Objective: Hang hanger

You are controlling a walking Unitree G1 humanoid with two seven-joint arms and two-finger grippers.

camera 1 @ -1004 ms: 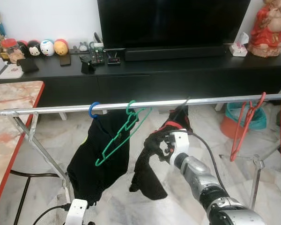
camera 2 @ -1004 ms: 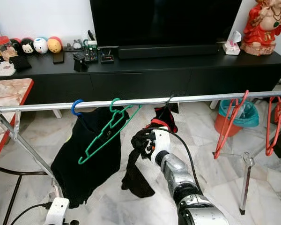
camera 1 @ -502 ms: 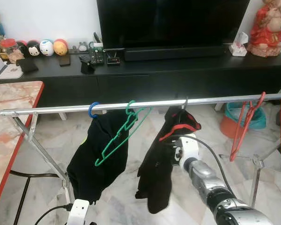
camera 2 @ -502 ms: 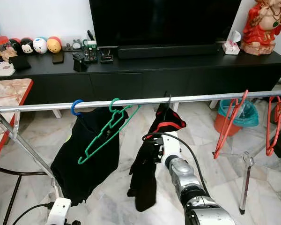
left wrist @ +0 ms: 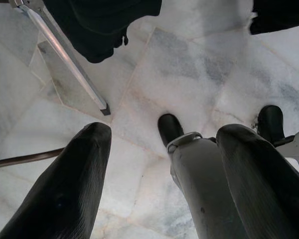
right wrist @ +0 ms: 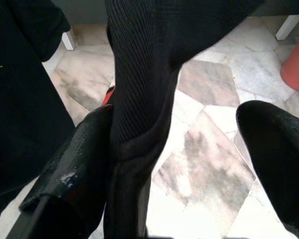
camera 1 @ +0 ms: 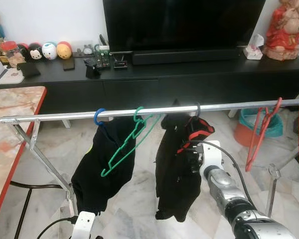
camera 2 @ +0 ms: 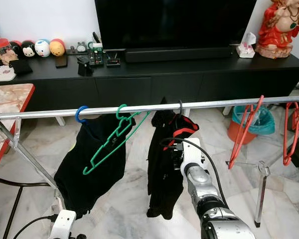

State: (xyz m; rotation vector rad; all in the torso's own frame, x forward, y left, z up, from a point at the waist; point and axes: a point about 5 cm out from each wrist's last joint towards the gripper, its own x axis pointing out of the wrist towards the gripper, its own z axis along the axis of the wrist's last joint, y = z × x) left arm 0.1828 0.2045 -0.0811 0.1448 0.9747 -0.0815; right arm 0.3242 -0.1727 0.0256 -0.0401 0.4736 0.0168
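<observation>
Black garment (camera 1: 177, 164) now hangs straight from rail (camera 1: 65, 115), right hand (right wrist: 174, 149) open.

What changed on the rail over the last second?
The right gripper drew back and opened, letting go of the black-and-red garment, which was bunched in its fingers and now hangs straight from its hook on the rail. The green hanger, other black garment, red hangers and idle left gripper stayed put.
</observation>
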